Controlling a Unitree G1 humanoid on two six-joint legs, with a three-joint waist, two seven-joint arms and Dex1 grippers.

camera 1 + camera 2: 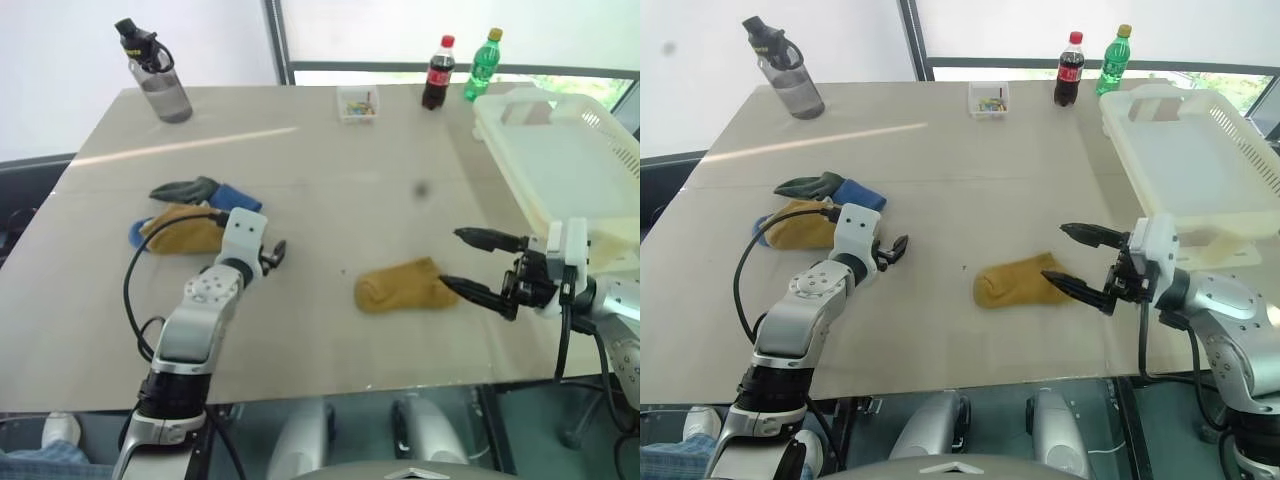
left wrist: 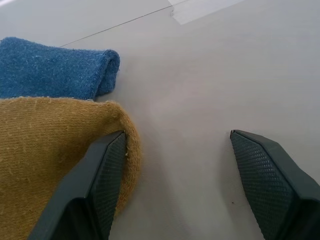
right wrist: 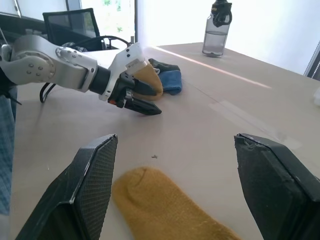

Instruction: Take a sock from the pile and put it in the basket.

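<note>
Socks in the pile [image 1: 190, 215] lie well left of your lone mustard sock [image 1: 402, 285]; right gripper [image 1: 472, 266] gapes unclenched beside it, so straddle it squarely before clenching; left gripper [image 1: 895, 248] hangs released.

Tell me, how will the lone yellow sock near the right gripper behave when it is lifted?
The lone yellow sock looks like soft knit lying flat, so it will probably droop from the fingers. It seems light and fuzzy, so slipping is unlikely. It should not roll.

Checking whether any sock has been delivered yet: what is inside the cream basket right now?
The visible part of the basket interior looks bare, with no sock in it. Its near corner is hidden behind the right end effector. Two mustard socks lie on the table.
</note>
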